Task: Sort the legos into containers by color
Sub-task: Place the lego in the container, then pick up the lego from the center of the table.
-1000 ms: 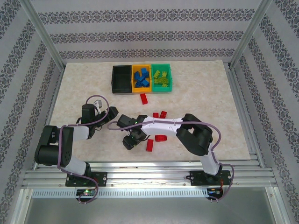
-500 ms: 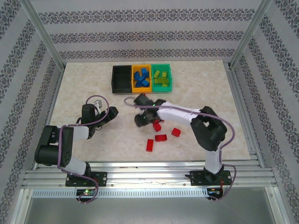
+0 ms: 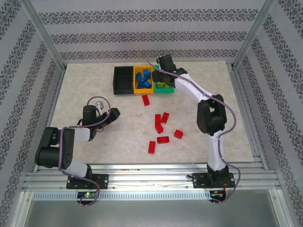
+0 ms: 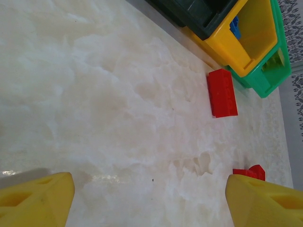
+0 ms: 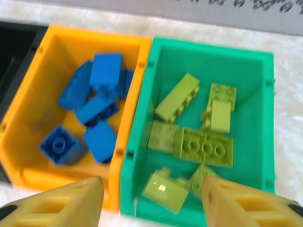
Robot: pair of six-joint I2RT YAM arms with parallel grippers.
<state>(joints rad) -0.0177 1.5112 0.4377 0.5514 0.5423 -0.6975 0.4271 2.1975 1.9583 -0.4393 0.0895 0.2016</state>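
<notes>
My right gripper [image 5: 152, 204] hangs open just above the near end of the teal bin [image 5: 258, 71], nothing between its fingers [image 5: 61, 205]. Several lime legos [image 5: 203, 146] lie in that bin; one [image 5: 165, 189] sits right below the jaws. The orange bin [image 5: 52, 40] beside it holds several blue legos [image 5: 102, 71]. In the top view the right gripper [image 3: 160, 79] is over the teal bin [image 3: 171, 85], with the black bin [image 3: 122, 79] at the left of the row. Red legos [image 3: 163, 140] lie scattered on the table. My left gripper [image 3: 113, 114] stands open, low over the table and empty.
One red lego [image 4: 221, 93] lies just in front of the bins; another [image 4: 251, 171] shows beside my left gripper's right finger [image 4: 262, 201]. The right arm [image 3: 208, 113] stretches across the table's right middle. Metal frame posts [image 3: 45, 35] border the marble table [image 3: 80, 85].
The right arm has swung from low over the near middle of the table, past the red legos, up to the teal bin, and its jaws are about as open as before. The left arm has not moved.
</notes>
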